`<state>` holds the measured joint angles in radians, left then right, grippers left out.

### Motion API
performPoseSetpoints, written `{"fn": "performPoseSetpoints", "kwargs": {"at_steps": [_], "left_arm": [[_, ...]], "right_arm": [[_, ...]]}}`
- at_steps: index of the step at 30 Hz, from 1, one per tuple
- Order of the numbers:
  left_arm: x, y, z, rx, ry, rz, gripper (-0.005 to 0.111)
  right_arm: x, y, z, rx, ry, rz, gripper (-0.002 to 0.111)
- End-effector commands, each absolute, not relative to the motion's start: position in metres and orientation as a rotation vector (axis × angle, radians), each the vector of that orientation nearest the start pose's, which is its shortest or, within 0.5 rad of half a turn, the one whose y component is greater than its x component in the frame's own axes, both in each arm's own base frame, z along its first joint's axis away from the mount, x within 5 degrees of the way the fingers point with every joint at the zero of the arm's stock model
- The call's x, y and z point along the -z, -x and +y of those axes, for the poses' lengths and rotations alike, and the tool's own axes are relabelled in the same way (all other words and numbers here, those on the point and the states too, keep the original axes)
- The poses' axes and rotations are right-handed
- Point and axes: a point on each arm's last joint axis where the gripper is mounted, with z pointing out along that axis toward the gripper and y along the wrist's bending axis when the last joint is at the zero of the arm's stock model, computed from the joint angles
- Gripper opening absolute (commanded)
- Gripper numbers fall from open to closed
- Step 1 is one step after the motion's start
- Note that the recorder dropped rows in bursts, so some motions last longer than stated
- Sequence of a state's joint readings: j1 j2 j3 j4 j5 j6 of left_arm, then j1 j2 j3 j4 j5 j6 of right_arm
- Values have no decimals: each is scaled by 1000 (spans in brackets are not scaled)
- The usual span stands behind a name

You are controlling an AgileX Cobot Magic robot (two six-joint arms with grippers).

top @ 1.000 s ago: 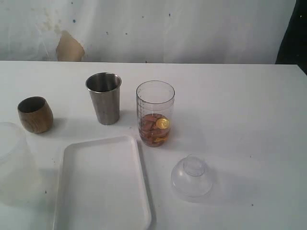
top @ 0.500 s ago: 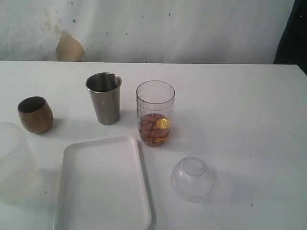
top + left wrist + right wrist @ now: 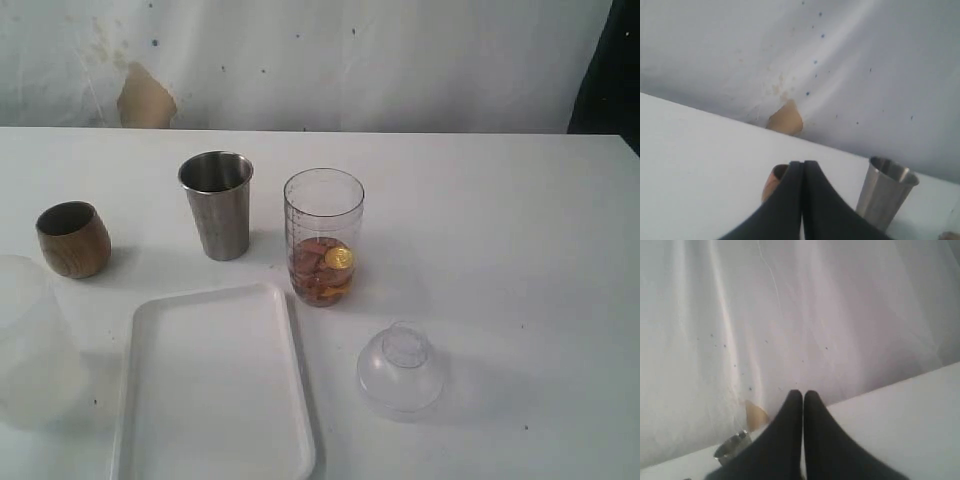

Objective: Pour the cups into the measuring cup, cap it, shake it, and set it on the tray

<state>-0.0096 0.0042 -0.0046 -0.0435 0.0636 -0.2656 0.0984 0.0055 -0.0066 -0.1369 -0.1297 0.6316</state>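
Exterior view, left to right. Frosted container (image 3: 28,350) at the far left edge, partly cut off. Wooden cup (image 3: 73,238) just behind it, upright, mouth up. Steel tumbler (image 3: 217,205) next, upright, well apart from the wooden cup. Tray (image 3: 212,385) lies flat on the table (image 3: 500,200) in front of the tumbler, its near edge out of frame.

Measuring cup (image 3: 323,235) stands just right of the tumbler, upright and uncapped. It is near the tray's far right corner but on the table, not on the tray. Its lower part holds brown pieces (image 3: 312,270) and a gold disc (image 3: 338,258); can't tell what they are from here.

Cap (image 3: 400,368) sits on the table right of the tray, in front of the measuring cup, touching neither.

Left wrist view: left gripper (image 3: 802,163) has its fingers pressed together, gripping nothing. The wooden cup (image 3: 771,181) is partly hidden behind them, with the tumbler (image 3: 885,195) beside.

Right wrist view: right gripper (image 3: 803,392) also has its fingers together with nothing held, and faces the white backdrop (image 3: 840,315). The tumbler's rim (image 3: 731,447) shows low in that view.
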Motion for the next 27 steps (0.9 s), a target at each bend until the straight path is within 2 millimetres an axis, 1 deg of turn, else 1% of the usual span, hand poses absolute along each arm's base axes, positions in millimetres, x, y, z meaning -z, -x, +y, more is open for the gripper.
{"fn": "performPoseSetpoints", "kwargs": {"at_steps": [1, 4, 7, 8, 11, 14, 16, 18, 19, 20, 21, 22, 23, 24, 25, 26, 27], "left_arm": [[-202, -56, -1, 180, 156, 1607, 0], [-202, -56, -1, 182, 157, 1606, 0], [-202, -56, -1, 182, 157, 1606, 0], [-202, -56, -1, 182, 157, 1606, 0], [-202, -56, -1, 184, 159, 1606, 0], [-202, -56, -1, 180, 155, 1606, 0], [-202, -56, -1, 180, 155, 1606, 0], [-202, -56, -1, 180, 155, 1606, 0], [-202, -56, -1, 179, 153, 1606, 0], [-202, -56, -1, 174, 149, 1607, 0], [-202, -56, -1, 153, 127, 1608, 0], [-202, -56, -1, 134, 107, 1609, 0], [-201, -56, -1, 121, 94, 1611, 0], [-200, -56, -1, 113, 87, 1625, 0], [-199, -56, -1, 110, 84, 1642, 0], [-195, -56, -1, 95, 69, 1678, 0], [-194, -56, -1, 82, 55, 1700, 0]], "right_arm": [[-248, -46, 9, -597, -203, 1117, 0], [-261, -39, 10, -635, -149, 954, 0], [-274, -41, 12, -655, -124, 890, 0], [-286, -47, 13, -658, -124, 896, 0], [-307, -62, 15, -626, -113, 923, 0], [-326, -89, 19, -586, -95, 1012, 0], [-334, -113, 23, -523, -57, 1144, 0], [-337, -137, 27, -435, -4, 1304, 0], [-338, -160, 28, -331, 41, 1464, 0], [-328, -180, 27, -226, 48, 1653, 0], [-326, -190, 26, -175, 27, 1763, 0], [-322, -199, 25, -66, 13, 1941, 0], [-317, -204, 27, -9, 36, 2059, 0], [-315, -210, 39, 7, 149, 2214, 0], [-317, -212, 45, -9, 213, 2264, 0], [-313, -215, 60, -75, 363, 2384, 2], [-307, -217, 70, -142, 423, 2458, 8]]}}
